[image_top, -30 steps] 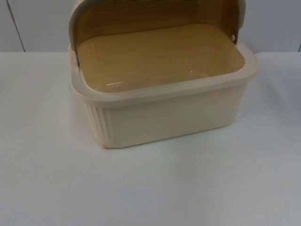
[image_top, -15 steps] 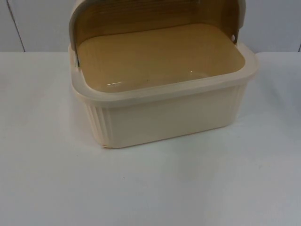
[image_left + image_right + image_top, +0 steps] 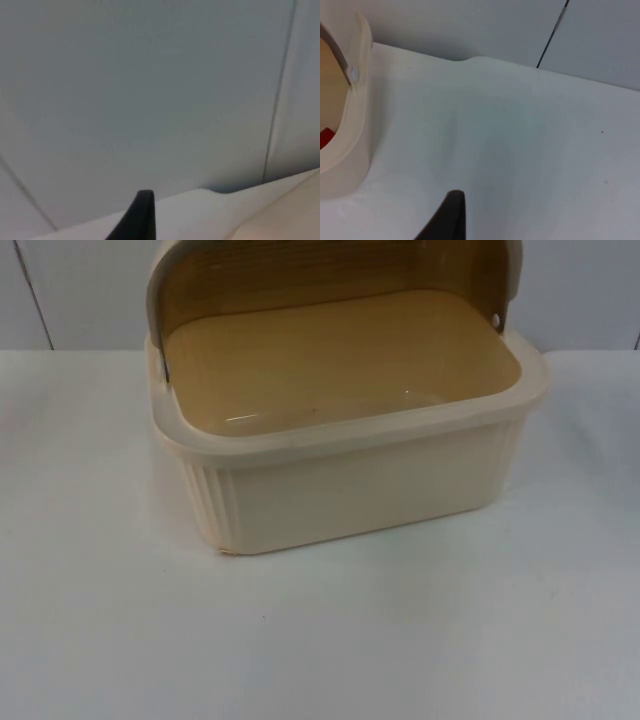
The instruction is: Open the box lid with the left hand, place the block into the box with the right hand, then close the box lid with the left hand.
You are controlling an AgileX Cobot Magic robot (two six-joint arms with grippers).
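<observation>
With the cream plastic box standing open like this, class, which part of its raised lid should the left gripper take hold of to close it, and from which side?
Grip the curved grey front rim of the brown translucent lid, near its top, approaching from above on the left arm's side. The lid stands rolled back behind the cream plastic box on side pivots, so that upper edge is the free one and should swing forward and down.

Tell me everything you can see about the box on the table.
The box is a cream, plastic-looking rectangular tub with a broad rounded rim and fine ribs down its front left corner. Its curved lid is swung up and back, hinged at a small pivot on each side. It stands flat on the white table near the grey wall. The right wrist view shows something red inside.
</observation>
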